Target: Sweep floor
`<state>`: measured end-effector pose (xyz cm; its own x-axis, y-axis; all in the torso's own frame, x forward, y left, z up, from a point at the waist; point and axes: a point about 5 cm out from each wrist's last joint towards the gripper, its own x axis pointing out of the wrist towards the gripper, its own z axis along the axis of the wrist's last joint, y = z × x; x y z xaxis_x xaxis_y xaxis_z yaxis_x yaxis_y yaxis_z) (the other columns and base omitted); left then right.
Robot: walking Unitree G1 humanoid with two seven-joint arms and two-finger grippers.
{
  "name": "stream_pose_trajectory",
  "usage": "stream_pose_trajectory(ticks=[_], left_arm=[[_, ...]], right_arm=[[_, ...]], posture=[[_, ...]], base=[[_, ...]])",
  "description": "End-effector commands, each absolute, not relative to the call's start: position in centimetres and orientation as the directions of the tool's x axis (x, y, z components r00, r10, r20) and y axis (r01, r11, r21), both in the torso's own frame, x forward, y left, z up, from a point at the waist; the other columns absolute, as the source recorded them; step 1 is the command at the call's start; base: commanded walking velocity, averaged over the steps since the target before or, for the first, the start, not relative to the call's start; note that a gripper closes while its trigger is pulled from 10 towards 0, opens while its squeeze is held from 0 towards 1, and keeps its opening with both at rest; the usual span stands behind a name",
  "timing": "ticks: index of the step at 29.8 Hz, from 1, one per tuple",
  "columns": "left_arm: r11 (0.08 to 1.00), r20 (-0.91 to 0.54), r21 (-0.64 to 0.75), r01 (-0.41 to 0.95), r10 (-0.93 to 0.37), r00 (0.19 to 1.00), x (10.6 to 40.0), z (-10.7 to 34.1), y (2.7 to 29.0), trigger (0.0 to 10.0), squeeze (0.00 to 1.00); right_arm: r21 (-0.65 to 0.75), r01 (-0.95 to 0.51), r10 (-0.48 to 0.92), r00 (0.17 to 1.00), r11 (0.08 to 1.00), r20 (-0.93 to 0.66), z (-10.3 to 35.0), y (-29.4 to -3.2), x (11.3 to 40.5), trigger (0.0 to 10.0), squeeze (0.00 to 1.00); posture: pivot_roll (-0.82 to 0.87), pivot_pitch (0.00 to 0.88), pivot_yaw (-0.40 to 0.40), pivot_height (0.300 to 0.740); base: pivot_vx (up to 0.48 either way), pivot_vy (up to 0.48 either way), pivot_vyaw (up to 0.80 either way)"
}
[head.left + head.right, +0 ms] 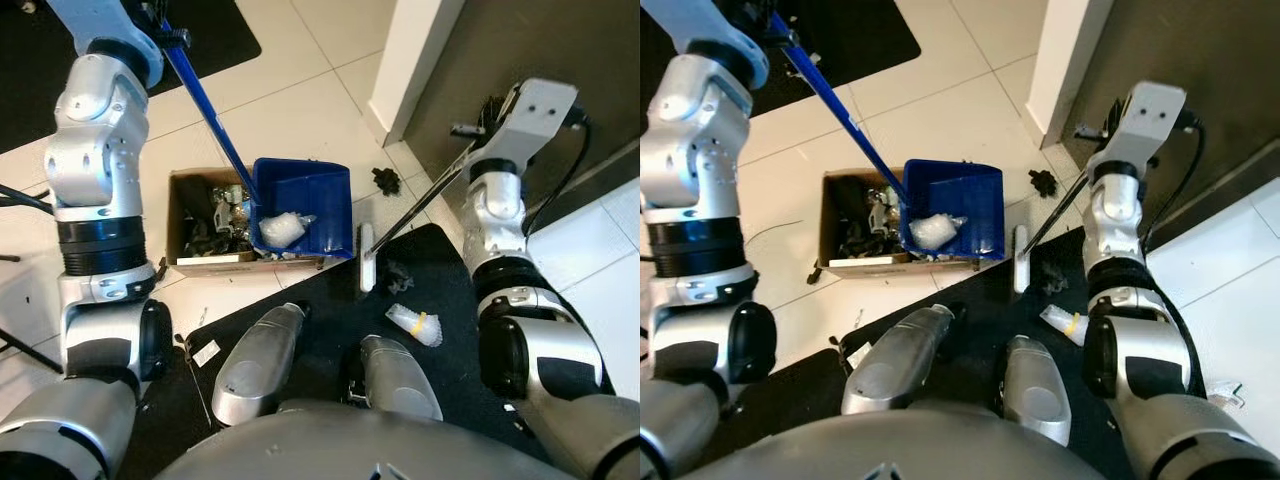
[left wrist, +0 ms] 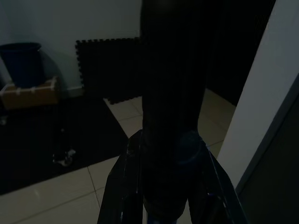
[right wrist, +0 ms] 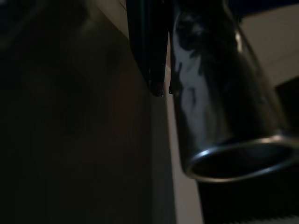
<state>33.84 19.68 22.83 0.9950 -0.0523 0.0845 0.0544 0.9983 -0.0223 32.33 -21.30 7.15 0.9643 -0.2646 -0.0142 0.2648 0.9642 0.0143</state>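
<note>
Black mat (image 1: 330, 320): nearest ground, under the robot's legs; landmark for the rest.
Litter left: clear wrapper with a yellow band (image 1: 415, 323) lies on the mat near the right leg; dark scrap (image 1: 399, 272) on the mat just beside the broom head; white tag (image 1: 205, 352) at the mat's left edge; dark clump (image 1: 386, 180) on the tiles beyond the mat's far corner.
Broom head (image 1: 366, 256): white, resting at the mat's far edge, thin handle rising toward the right gripper (image 1: 478, 128); whether its fingers close on the handle, cannot tell.
Blue dustpan (image 1: 305, 205): just past the mat, tipped over the cardboard box (image 1: 190, 215), a crumpled clear bag (image 1: 280, 228) inside it.
Left gripper (image 2: 161, 179): fingers narrow, clamped round the dustpan handle (image 1: 205, 100).
Progress, judged: partway; one load at the box, several bits unswept.
View differences: head views give floor and litter; left wrist view, dim, gives the grip plus a distant blue bin (image 2: 21, 63); right wrist view gives a shiny metal tube (image 3: 219, 112), little else.
</note>
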Motion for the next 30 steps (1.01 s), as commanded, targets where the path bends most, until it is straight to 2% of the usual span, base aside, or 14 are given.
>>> stream_pose_trajectory(ticks=[1, 10, 23, 30], left_arm=[[0.998, 0.140, 0.057, 0.023, -0.031, 0.990, 33.8, 23.8, 21.0, 10.0, 0.00], [0.985, 0.117, 0.164, 0.051, -0.070, 0.991, 34.6, 23.1, 22.0, 10.0, 0.00], [0.895, 0.135, 0.444, 0.029, -0.099, 0.986, 36.2, 24.8, 24.2, 10.0, 0.00], [0.851, 0.166, 0.525, 0.002, -0.104, 0.981, 37.5, 26.6, 24.9, 10.0, 0.00]], right_arm=[[-0.021, 0.294, -0.295, 0.954, 0.956, -0.051, 6.0, -21.7, 31.6, 10.0, 0.00], [-0.079, 0.426, -0.433, 0.888, 0.901, -0.155, 3.3, -24.0, 29.3, 10.0, 0.00], [-0.077, 0.435, -0.441, 0.887, 0.897, -0.136, 3.5, -24.2, 29.4, 10.0, 0.00], [-0.068, 0.426, -0.431, 0.893, 0.902, -0.126, 3.6, -23.7, 29.5, 10.0, 0.00]], posture=[[0.21, 0.000, 0.023, 0.740], [0.20, 0.000, 0.031, 0.740], [0.21, 0.000, 0.030, 0.740], [0.21, 0.000, 0.041, 0.740]], base=[[0.000, 0.000, 0.00], [0.000, 0.000, 0.00], [0.000, 0.000, 0.00], [0.000, 0.000, 0.00]])
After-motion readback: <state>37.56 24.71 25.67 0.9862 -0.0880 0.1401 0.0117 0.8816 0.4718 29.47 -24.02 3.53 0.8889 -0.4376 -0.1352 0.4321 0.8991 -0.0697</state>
